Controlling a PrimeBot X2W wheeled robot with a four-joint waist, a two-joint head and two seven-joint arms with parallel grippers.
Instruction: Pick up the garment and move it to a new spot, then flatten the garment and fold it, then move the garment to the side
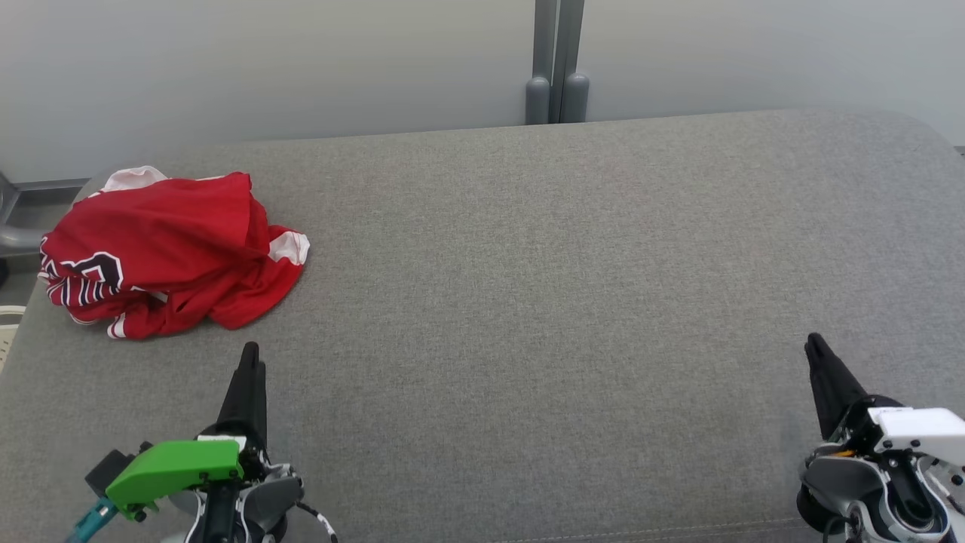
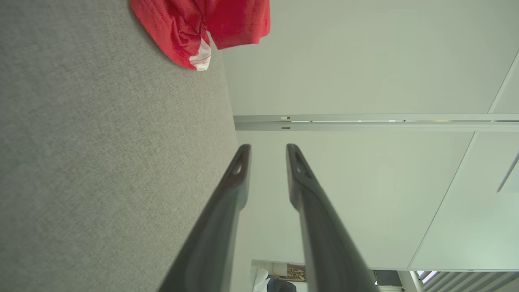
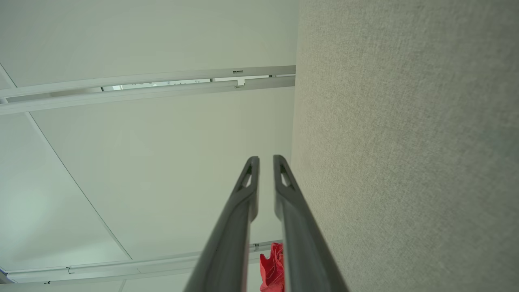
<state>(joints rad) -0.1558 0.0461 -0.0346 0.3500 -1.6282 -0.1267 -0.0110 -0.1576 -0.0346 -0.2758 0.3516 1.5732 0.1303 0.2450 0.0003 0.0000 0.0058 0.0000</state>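
The garment (image 1: 170,253) is a red jersey with white trim and dark lettering, lying crumpled at the far left of the grey padded table (image 1: 565,264). My left gripper (image 1: 249,362) hovers near the front left, a short way in front of the garment. In the left wrist view its fingers (image 2: 267,152) stand apart with nothing between them, and the garment (image 2: 202,24) sits at the top. My right gripper (image 1: 818,354) is at the front right, far from the garment. Its fingers (image 3: 266,160) show a narrow empty gap, with a bit of the red garment (image 3: 272,267) low between them.
A pale wall runs behind the table, with a grey post (image 1: 556,68) at the back middle. The table's left edge passes close by the garment, and a pale object (image 1: 6,332) shows beyond that edge. Bare grey surface spans the middle and right.
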